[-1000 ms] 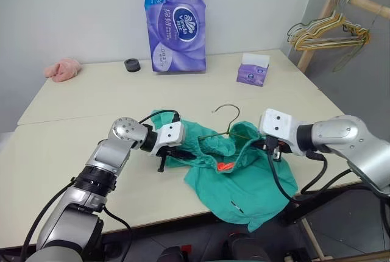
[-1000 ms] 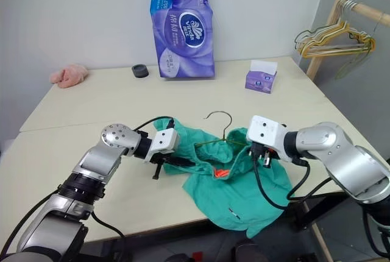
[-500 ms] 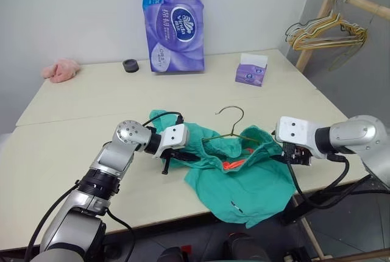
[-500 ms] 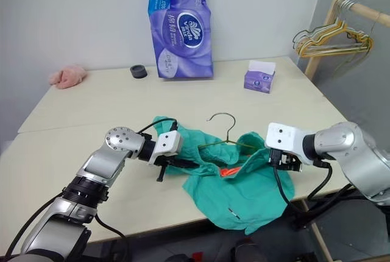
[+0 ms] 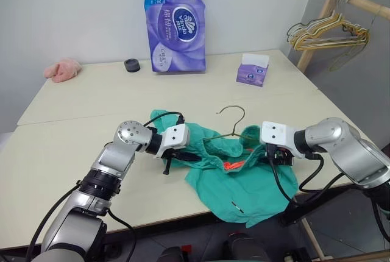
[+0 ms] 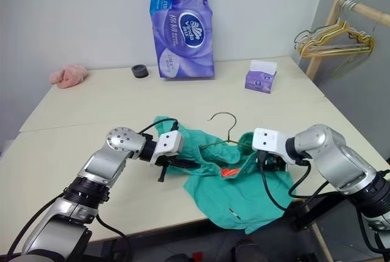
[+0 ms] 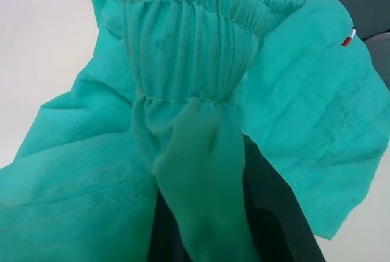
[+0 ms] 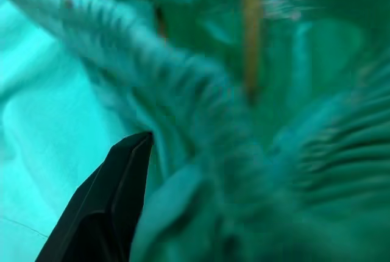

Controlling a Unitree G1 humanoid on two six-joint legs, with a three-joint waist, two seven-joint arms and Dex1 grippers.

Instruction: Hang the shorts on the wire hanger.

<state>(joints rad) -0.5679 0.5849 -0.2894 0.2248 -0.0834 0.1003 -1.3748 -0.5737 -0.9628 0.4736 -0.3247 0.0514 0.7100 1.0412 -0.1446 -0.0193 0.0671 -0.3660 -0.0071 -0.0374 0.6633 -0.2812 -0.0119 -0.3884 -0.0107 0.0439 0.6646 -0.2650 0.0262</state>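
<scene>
The teal-green shorts (image 5: 244, 183) lie crumpled at the table's front edge, one leg hanging over it. The wire hanger (image 5: 233, 114) lies on them: its hook points to the back and its lower wire runs into the gathered waistband (image 5: 222, 147). My left gripper (image 5: 181, 154) is shut on the waistband's left side; in the left wrist view the cloth (image 7: 189, 152) is pinched between its black fingers. My right gripper (image 5: 276, 156) presses into the waistband's right side, by the hanger's wire (image 8: 250, 36).
At the back stand a purple tissue pack (image 5: 175, 21), a small purple tissue box (image 5: 253, 70) and a black round cap (image 5: 131, 65). A pink cloth (image 5: 62, 69) lies at the back left. A wooden rack with bunched hangers (image 5: 326, 30) stands off the table's right side.
My right gripper swung out to the right of the shorts, then came back lower against the waistband's right side. The left gripper has kept its hold and place.
</scene>
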